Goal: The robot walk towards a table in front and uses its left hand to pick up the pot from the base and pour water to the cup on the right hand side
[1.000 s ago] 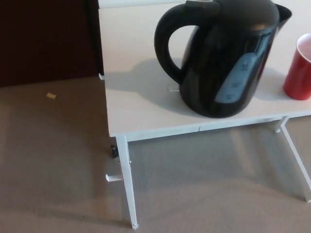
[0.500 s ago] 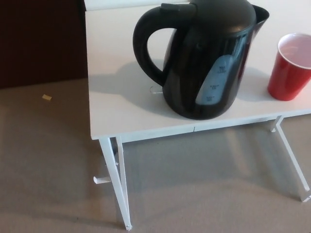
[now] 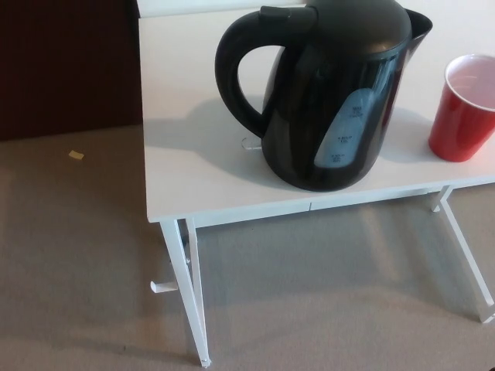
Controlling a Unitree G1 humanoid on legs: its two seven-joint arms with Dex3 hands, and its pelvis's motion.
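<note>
A black electric kettle (image 3: pixel 329 93) stands upright near the front edge of a white table (image 3: pixel 193 162). Its looped handle (image 3: pixel 236 73) faces left and its spout points to the upper right. A grey water window shows on its front. To its right stands a red plastic cup (image 3: pixel 464 108), upright and apart from the kettle. The base under the kettle is hidden by its body. Neither of my hands shows in the head view.
The table's white legs (image 3: pixel 189 297) reach down to a beige carpet. A small yellow scrap (image 3: pixel 76 155) lies on the floor at the left. A dark brown wall or cabinet (image 3: pixel 66 62) rises behind the table's left corner.
The whole picture shifted, so the camera moved: the table and kettle now sit further left than one second ago, and more of the cup shows. Hardly anything differs from half a second ago.
</note>
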